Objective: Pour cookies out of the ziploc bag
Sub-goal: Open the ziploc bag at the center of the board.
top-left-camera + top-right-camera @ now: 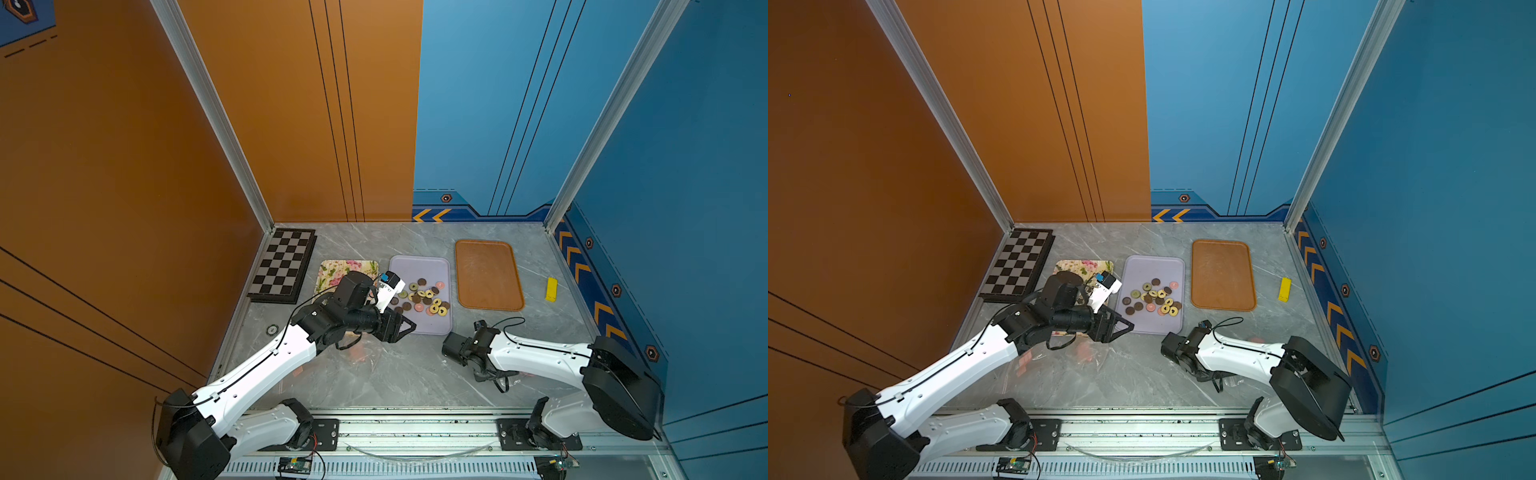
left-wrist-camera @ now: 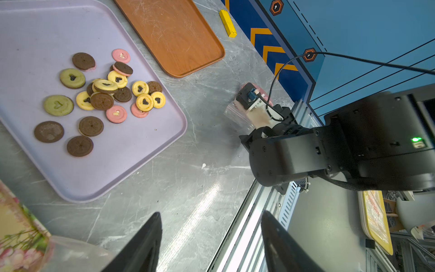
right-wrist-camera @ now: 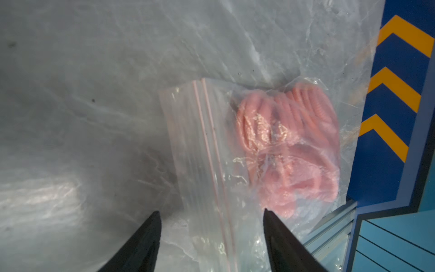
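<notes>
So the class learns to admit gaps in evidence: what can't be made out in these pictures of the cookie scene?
- Count of pink cookies in the ziploc bag: right wrist view, crumpled plastic blurs them and they overlap.
- Floral tray: both top views, the left arm covers much of it; left wrist view, the edge cuts it.
- Piled cookies on the lilac tray: left wrist view, upper ones hide lower ones.

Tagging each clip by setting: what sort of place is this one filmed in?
Likely a purpose-built robot test booth, not a home kitchen: printed orange and blue wall panels in an aluminium frame, two arms mounted on a rail, cookies on a lavender tray.
</notes>
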You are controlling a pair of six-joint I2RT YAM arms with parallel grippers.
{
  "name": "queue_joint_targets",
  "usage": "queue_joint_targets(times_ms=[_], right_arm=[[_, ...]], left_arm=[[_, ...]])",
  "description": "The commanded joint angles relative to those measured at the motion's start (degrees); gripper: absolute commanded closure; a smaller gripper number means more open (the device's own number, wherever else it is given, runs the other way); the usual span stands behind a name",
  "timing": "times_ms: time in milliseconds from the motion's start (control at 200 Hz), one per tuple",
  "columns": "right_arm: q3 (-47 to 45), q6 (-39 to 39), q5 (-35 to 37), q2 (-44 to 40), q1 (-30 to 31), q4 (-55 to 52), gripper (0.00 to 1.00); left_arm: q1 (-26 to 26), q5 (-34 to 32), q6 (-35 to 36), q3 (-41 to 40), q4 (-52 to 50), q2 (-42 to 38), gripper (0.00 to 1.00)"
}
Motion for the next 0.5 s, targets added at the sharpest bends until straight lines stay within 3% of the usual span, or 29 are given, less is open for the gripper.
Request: queue_joint_targets(times_ms=[0,320,496], right_arm=[[1.44,1.62,4.41,0.67,-0.04,-2.30,0.48],[0.89,0.63,3.66,-2.55,-0.78,-2.30,0.99],[2.01,-1.51,0.75,-7.46,-0.94,-1.56,1.00]], left_arm=[[0.55,-1.39,-1.68,-1.46,1.03,-1.71,0.32],[1.22,-1.40,-0.36,-0.76,1.03,-1.36,0.32],[1.61,1.58,3.69,1.57,1.03,1.50,0.33]])
